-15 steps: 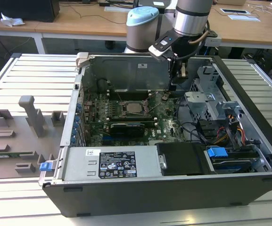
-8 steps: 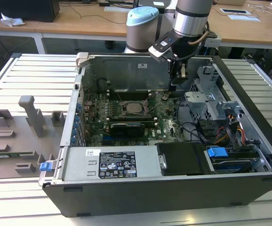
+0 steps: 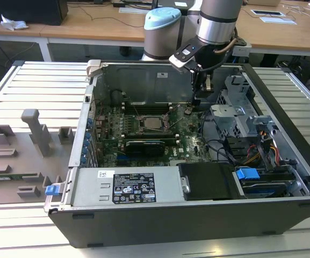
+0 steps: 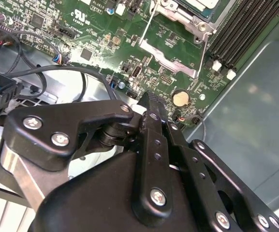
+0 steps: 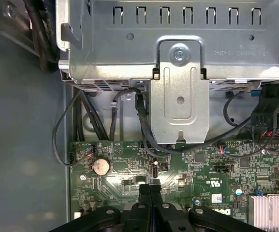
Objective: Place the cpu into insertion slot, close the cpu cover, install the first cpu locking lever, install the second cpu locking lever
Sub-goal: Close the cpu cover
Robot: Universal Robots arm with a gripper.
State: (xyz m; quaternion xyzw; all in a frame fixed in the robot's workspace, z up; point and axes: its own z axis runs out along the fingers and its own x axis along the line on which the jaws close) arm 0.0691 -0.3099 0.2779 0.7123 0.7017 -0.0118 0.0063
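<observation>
The cpu (image 3: 153, 122) lies flat with its silver top up in the insertion slot (image 3: 142, 127) in the middle of the green motherboard. The silver cpu cover (image 4: 192, 21) frames it. A thin wire locking lever (image 4: 148, 29) runs beside the socket, slanting off the board. My gripper (image 3: 196, 101) hangs over the board to the exterior view's right of the socket, apart from it. In both wrist views its black fingers (image 5: 150, 189) are shut together with nothing between them, tips (image 4: 149, 101) just above the board near a coin cell (image 4: 180, 98).
A metal drive cage (image 3: 235, 115) and black cables (image 3: 224, 148) stand on the exterior view's right of the gripper. A long black card (image 3: 144, 146) and the power supply (image 3: 128, 185) lie nearer the front. Memory slots (image 4: 241, 29) flank the socket. A grey fixture plate (image 3: 20, 156) lies outside the case.
</observation>
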